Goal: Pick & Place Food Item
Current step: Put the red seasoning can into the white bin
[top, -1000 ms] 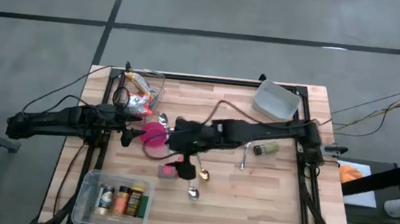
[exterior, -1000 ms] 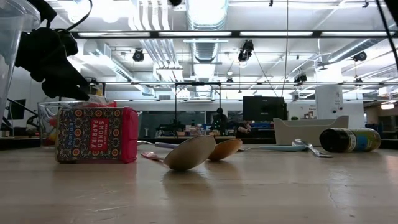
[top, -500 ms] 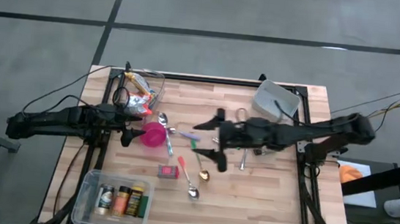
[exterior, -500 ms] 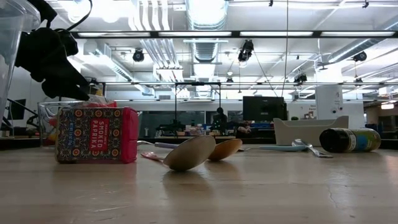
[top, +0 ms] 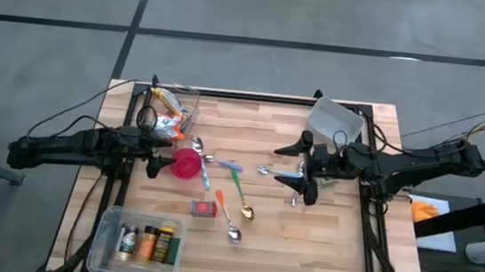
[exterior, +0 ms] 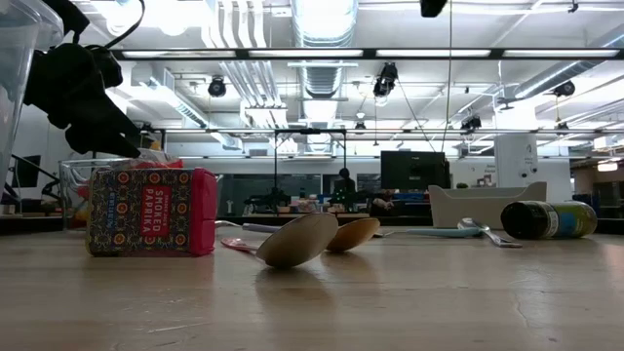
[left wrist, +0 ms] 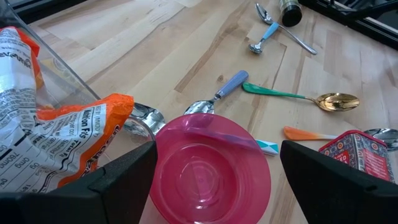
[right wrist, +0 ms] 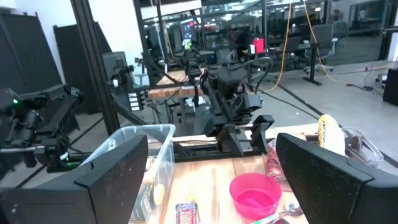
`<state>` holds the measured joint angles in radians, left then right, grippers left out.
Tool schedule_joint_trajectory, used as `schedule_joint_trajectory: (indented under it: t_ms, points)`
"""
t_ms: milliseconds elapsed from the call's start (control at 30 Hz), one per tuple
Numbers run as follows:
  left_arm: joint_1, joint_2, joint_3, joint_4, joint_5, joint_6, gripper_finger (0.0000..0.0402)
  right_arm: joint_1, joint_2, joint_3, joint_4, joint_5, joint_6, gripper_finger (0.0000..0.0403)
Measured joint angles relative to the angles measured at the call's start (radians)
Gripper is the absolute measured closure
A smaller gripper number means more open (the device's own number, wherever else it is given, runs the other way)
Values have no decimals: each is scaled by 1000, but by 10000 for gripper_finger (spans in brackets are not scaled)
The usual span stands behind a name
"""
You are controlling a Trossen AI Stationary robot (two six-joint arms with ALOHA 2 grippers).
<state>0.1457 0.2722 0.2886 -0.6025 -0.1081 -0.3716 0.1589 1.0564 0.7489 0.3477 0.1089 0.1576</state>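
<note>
The red tin of smoked paprika (top: 204, 208) lies on the wooden table (top: 339, 244), in its near-middle part, just beyond the clear bin of spice jars (top: 141, 243) at the near left corner. It looks like the food item in play, though the task sentence does not say which one is meant. Nothing holds it.

The right gripper (top: 304, 167) hangs over the right half of the table, well apart from the tin, its jaws spread wide and empty. Beneath it lie a blue-handled spoon (top: 279, 170) and a dark jar (top: 323, 180) on its side.

The left gripper (top: 159, 152) hovers at the left edge, jaws also wide and empty, just beside the pink bowl (left wrist: 211, 174) and the clear container with snack packets (top: 171, 111).

Judging by this, either a placement has just finished or the next pick has not begun; no item is in hand.
</note>
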Motion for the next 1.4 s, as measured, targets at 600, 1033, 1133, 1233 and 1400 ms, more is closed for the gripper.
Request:
schedule_joint_trajectory:
  t_ms: [600, 1033, 1133, 1233, 1400]
  points:
    - [0, 0, 0, 0, 0, 0, 55, 0, -61, -37, 0, -1, 0, 51]
    - [0, 0, 0, 0, 0, 0, 55, 0, -6, -37, 0, -3, -1, 51]
    - [0, 0, 0, -1, -4, 24, 56, 0, 14, -37, 0, -3, -1, 51]
    - [0, 0, 0, -1, -8, 12, 56, 0, 39, -37, 0, -3, -1, 51]
    - [0, 0, -1, 55, -11, -172, 56, 0, 90, -37, 1, -3, -1, 51]
